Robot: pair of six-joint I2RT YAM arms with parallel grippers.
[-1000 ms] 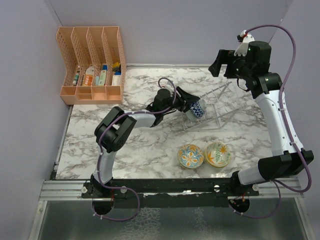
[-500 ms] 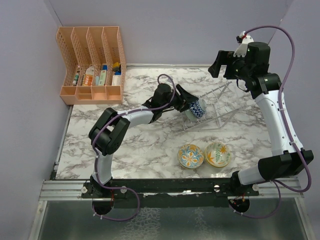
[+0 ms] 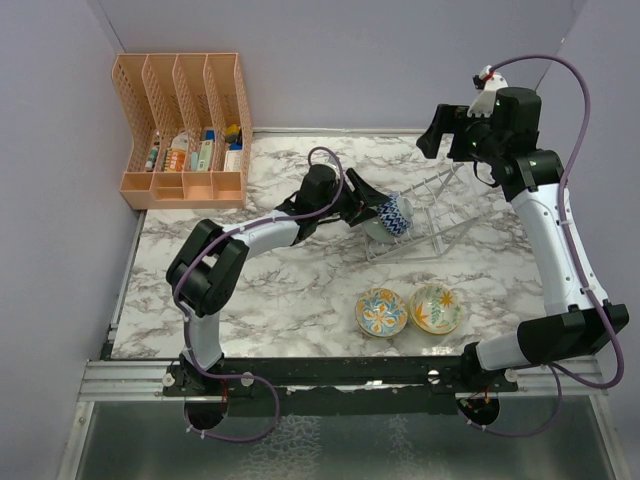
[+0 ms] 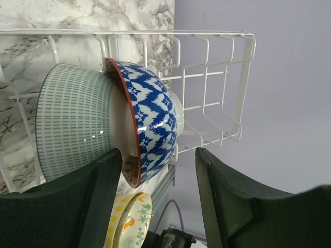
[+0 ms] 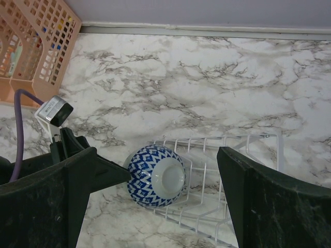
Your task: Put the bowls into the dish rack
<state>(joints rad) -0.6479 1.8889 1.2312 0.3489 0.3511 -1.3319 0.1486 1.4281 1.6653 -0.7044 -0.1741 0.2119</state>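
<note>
**Left arm stretched out low, right arm reared up high, both grippers parted**

The left arm [image 3: 250, 235] climbs from its base to a folded elbow on the left. Its forearm then reaches out low and nearly level toward the right. The left gripper [image 3: 378, 212] points right with its jaws apart, and in the wrist view its two dark fingers [image 4: 103, 206] frame a wide gap. The right arm [image 3: 550, 230] bends at an elbow far to the right, and its long pale link rises to a wrist held high. The right gripper [image 3: 437, 125] hangs there, well apart from the left one, with its fingers [image 5: 269, 206] spread wide.
</note>
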